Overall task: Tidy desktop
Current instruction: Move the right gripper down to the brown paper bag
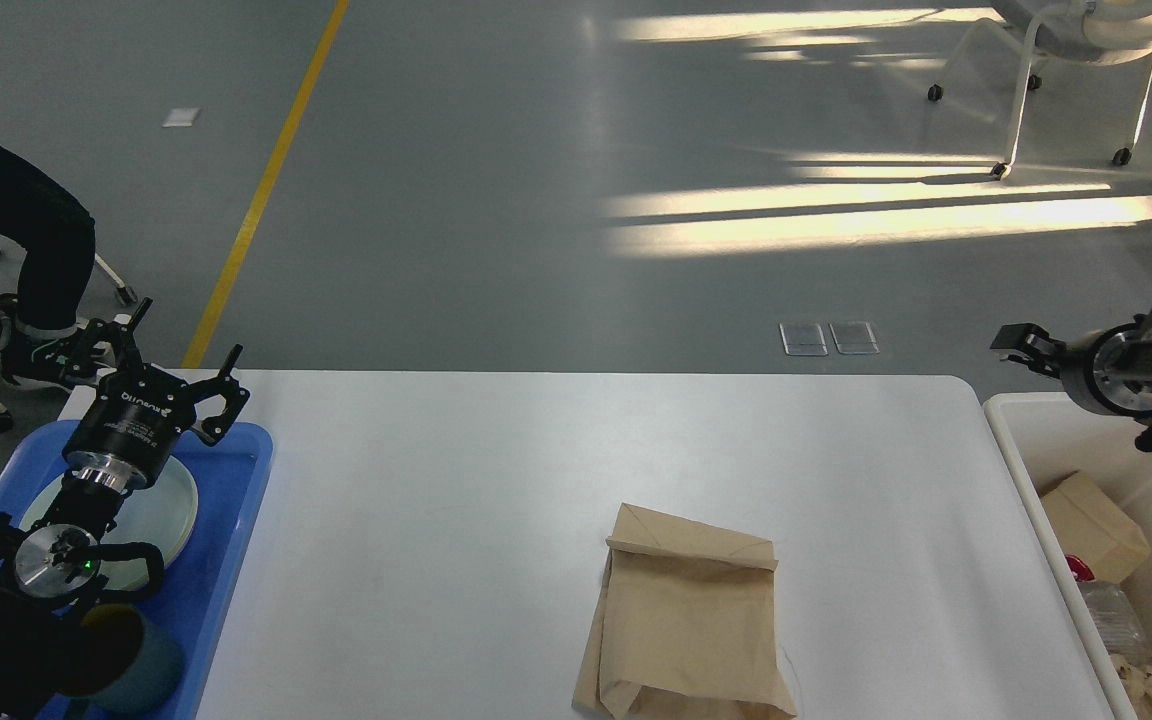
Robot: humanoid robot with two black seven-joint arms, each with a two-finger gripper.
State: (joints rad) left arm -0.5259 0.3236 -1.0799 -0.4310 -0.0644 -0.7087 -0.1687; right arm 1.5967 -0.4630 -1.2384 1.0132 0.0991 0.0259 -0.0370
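Grey floor with a yellow line (261,190) behind, white desktop (496,480) filling the middle, paper bag (686,625) lying flat near its front edge. Left gripper (176,365) hanging over the blue tray (236,540) with a plate (161,515), jaws spread, holding nothing. Right gripper (1021,345) above the white bin (1011,440), can't tell jaws

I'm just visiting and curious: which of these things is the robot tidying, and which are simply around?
Part of the job:
desktop
paper bag
blue tray with plate
white bin with rubbish

Just around:
chair
seated person
yellow floor line
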